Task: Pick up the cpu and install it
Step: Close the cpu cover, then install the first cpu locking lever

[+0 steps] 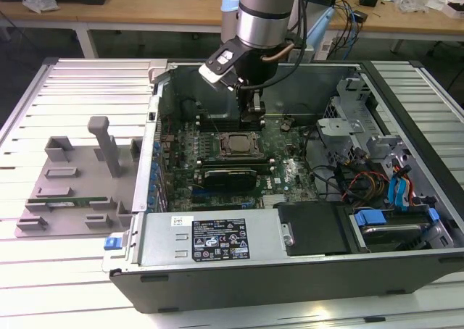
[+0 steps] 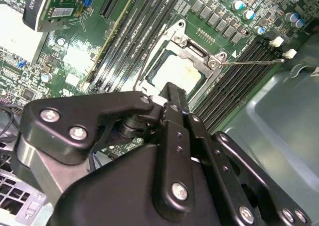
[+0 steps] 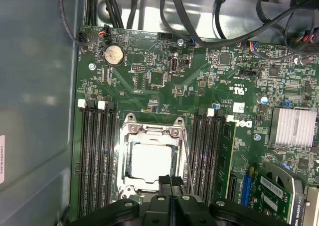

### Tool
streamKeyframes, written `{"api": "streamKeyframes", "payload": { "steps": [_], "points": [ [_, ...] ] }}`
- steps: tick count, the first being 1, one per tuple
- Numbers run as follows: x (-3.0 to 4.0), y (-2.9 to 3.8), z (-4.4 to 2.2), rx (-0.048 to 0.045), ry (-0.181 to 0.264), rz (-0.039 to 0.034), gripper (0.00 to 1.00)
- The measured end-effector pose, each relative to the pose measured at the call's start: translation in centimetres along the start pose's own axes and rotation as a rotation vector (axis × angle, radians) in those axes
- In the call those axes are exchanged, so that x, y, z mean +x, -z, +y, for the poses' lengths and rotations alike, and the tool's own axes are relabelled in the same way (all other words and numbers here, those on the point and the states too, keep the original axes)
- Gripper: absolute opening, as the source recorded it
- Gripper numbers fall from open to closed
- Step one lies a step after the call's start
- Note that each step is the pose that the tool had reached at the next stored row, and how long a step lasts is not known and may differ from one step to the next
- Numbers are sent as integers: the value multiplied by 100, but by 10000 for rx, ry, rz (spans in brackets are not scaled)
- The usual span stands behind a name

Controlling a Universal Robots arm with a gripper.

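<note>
The cpu (image 3: 151, 159) lies flat inside the metal socket frame (image 3: 130, 132) on the green motherboard, its pale silvery top showing in both wrist views (image 2: 180, 72) and as a dark square in the exterior view (image 1: 238, 143). My gripper (image 3: 170, 179) hovers over the socket's edge, just above the cpu, with its black fingers (image 2: 169, 94) pressed together and nothing between them. In the exterior view the gripper (image 1: 252, 116) hangs inside the open computer case, slightly behind the socket.
Memory slots (image 3: 94, 156) flank the socket on both sides. A graphics card (image 1: 230, 175) lies in front of it, with cables and drive bays (image 1: 377, 184) at the exterior view's right. A grey fixture (image 1: 80, 177) with a green memory stick sits outside the case wall (image 1: 148, 155).
</note>
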State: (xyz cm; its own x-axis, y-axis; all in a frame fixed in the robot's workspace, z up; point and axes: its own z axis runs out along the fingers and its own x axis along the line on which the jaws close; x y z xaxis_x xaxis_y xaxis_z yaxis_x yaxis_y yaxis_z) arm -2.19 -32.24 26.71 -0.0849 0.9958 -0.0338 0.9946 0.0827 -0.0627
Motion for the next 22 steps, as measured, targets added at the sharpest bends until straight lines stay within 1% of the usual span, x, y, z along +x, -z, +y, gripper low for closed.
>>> {"api": "streamKeyframes", "payload": {
  "steps": [6,8,9,10,12,13,18,20,22],
  "points": [
    [0,1,-1,-1,57,-1,11],
    [0,2,-2,-20,635,-34,11],
    [0,1,-1,-41,1219,-69,11],
    [0,1,-1,-57,1703,-101,11],
    [0,1,-1,-70,2067,-123,11],
    [0,1,-1,-81,2418,-146,11],
    [0,1,-1,-130,3865,-236,11],
    [0,1,-1,-152,4518,-277,11],
    [0,1,-1,-160,4738,-291,11]
  ]
}}
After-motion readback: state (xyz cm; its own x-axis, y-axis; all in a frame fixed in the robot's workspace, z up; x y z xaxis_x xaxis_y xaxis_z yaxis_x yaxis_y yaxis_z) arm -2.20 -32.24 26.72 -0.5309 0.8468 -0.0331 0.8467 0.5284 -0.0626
